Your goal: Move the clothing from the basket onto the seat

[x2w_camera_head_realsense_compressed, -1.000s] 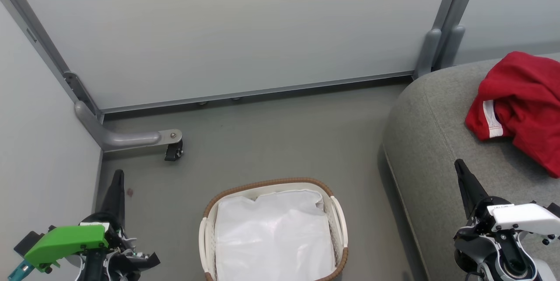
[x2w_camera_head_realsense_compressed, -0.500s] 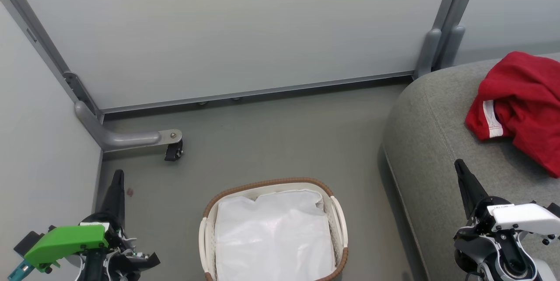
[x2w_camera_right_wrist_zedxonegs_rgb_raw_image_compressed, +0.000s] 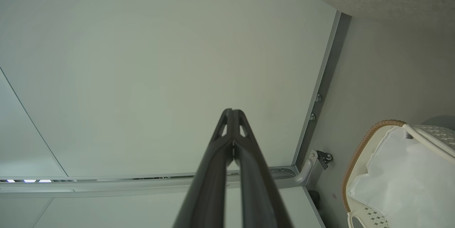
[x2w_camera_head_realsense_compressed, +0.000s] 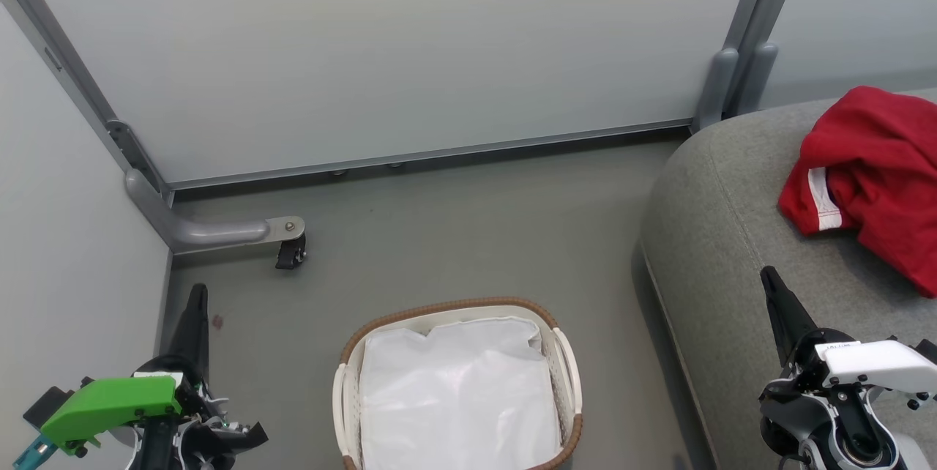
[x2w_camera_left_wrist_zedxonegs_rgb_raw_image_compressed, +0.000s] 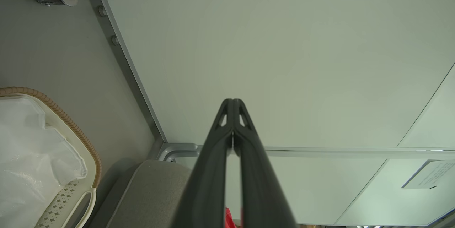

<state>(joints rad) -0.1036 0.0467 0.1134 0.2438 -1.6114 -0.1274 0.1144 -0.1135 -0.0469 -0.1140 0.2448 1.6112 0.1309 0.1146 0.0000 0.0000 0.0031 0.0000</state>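
Observation:
Red clothing (x2w_camera_head_realsense_compressed: 875, 173) with a white stripe lies bunched on the grey seat (x2w_camera_head_realsense_compressed: 725, 236) at the right. The cream basket (x2w_camera_head_realsense_compressed: 567, 367) with a brown woven rim stands on the floor at bottom centre, holding a white liner sheet (x2w_camera_head_realsense_compressed: 457, 397). My left gripper (x2w_camera_head_realsense_compressed: 196, 294) is shut at the lower left, left of the basket, holding nothing. My right gripper (x2w_camera_head_realsense_compressed: 768, 278) is shut over the seat's front part, below the clothing and apart from it. In the left wrist view the shut gripper (x2w_camera_left_wrist_zedxonegs_rgb_raw_image_compressed: 233, 102) points at a pale wall panel, with the basket (x2w_camera_left_wrist_zedxonegs_rgb_raw_image_compressed: 71, 128) at the left. The right wrist view has the shut gripper (x2w_camera_right_wrist_zedxonegs_rgb_raw_image_compressed: 233, 111) and the basket (x2w_camera_right_wrist_zedxonegs_rgb_raw_image_compressed: 359, 150).
Pale partition panels (x2w_camera_head_realsense_compressed: 381, 45) close off the back and left. A grey metal foot with a black caster (x2w_camera_head_realsense_compressed: 291, 249) juts onto the floor near the left corner. Grey floor (x2w_camera_head_realsense_compressed: 468, 228) lies between the panels, basket and seat.

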